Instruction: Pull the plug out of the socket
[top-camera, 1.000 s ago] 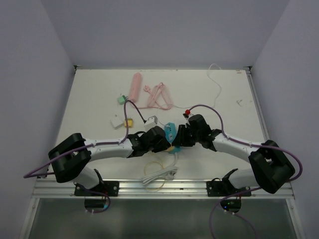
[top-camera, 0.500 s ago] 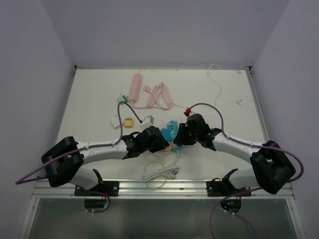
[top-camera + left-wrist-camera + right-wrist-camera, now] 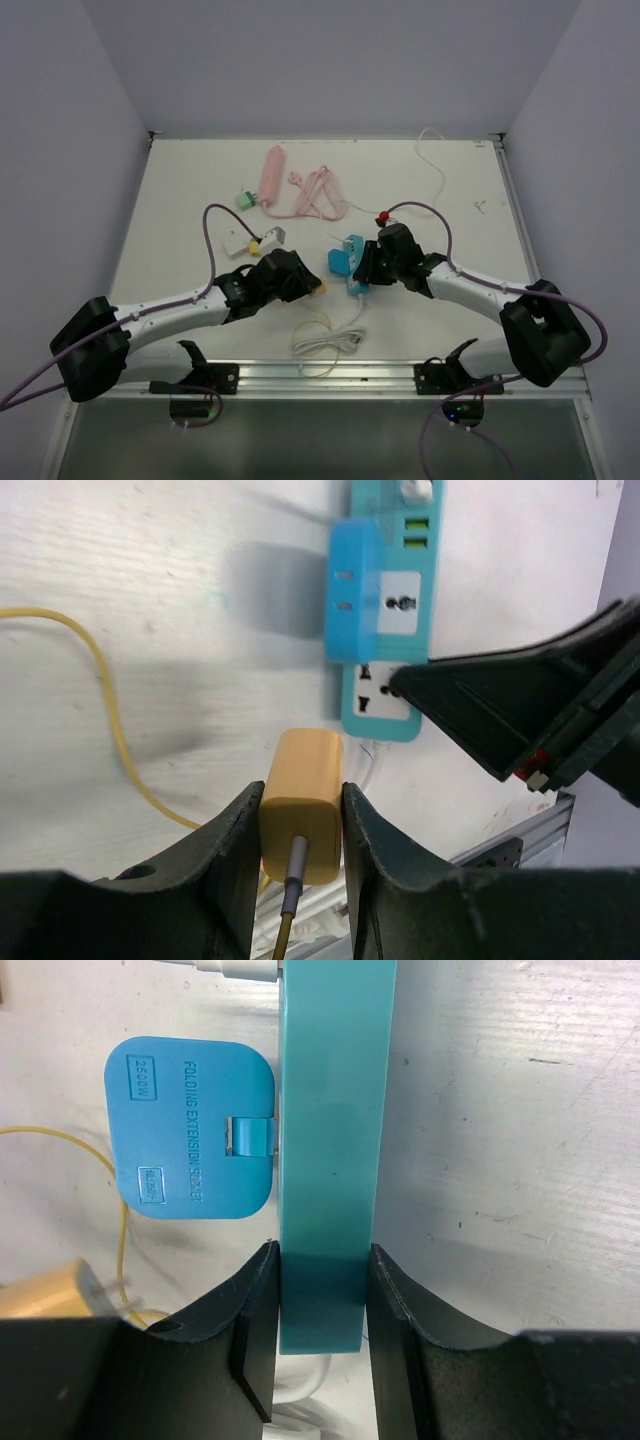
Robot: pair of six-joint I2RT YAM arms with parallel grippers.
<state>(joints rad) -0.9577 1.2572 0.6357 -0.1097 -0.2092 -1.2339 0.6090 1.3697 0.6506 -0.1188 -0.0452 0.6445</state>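
L fingers (image 3: 247,830): closed on yellow plug (image 3: 300,800), one finger flat on each side face, grip looks square. Grey stub + yellow cable (image 3: 110,710) leave the plug's rear twd the wrist.

R fingers (image 3: 255,1320): closed across the narrow edge of the teal socket strip (image 3: 330,1160), near its end. Blue fold-out block (image 3: 190,1135) hangs off the strip's side. Can't tell whether the strip rests on the surface (image 3: 190,200) or is raised a bit.

Plug vs strip: L wrist view shows a clear gap, w/ bare surface between the plug's front and the strip's nearest outlet. That outlet's holes look empty. Top view agrees: plug lies left of strip, near but not touching. Prongs not visible from any view.

Progress (judgement): main step done, plug is out of socket. What's left is minor: set plug down, let go on both sides, back arms off.

White piece (image 3: 415,490) at the strip's far end: can't tell if it's a second plug or the strip's own lead, prob. not part of the task.
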